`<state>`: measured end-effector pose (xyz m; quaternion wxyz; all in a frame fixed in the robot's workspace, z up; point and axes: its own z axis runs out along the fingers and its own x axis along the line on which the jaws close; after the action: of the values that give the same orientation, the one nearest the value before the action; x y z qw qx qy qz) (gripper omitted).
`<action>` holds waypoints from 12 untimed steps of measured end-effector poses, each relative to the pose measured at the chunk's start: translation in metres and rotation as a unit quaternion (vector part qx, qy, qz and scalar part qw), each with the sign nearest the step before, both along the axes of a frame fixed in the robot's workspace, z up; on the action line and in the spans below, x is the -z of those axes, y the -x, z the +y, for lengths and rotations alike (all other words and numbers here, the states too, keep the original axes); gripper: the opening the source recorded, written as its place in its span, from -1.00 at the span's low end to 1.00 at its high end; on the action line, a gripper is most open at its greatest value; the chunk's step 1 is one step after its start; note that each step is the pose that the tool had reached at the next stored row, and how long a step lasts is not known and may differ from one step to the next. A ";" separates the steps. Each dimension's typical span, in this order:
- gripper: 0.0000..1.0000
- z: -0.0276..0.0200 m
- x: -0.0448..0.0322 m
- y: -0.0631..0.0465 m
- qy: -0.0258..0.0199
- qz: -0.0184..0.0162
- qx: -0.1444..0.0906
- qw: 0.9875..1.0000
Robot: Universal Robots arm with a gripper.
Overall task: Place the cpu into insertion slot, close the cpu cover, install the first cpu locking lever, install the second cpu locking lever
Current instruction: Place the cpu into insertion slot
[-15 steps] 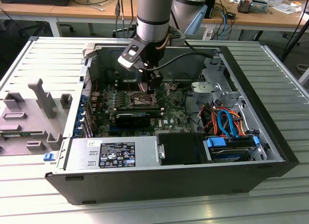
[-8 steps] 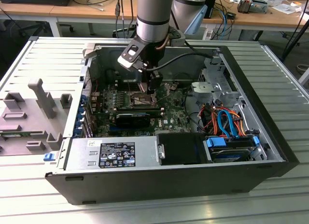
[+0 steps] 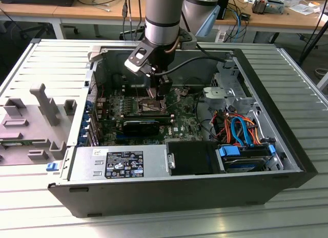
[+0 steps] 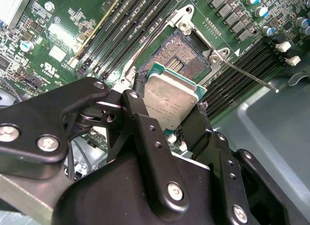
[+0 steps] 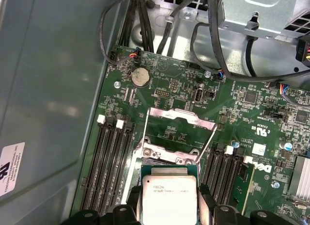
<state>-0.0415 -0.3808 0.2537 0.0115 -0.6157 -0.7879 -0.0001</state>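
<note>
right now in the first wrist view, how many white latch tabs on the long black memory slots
4: two white latch tabs on the slot bank beside the grey case wall, two on the other bank. More may be hidden.

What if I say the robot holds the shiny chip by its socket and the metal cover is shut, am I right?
Almost: the gripper holds the cpu by the insertion slot, but the cpu cover is open, as the first wrist view shows.
</note>
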 end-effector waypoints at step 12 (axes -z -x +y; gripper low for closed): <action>0.09 0.0000 0.0007 0.000 0.000 0.000 0.032 0.999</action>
<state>-0.0414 -0.3808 0.2529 0.0115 -0.6408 -0.7676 -0.0005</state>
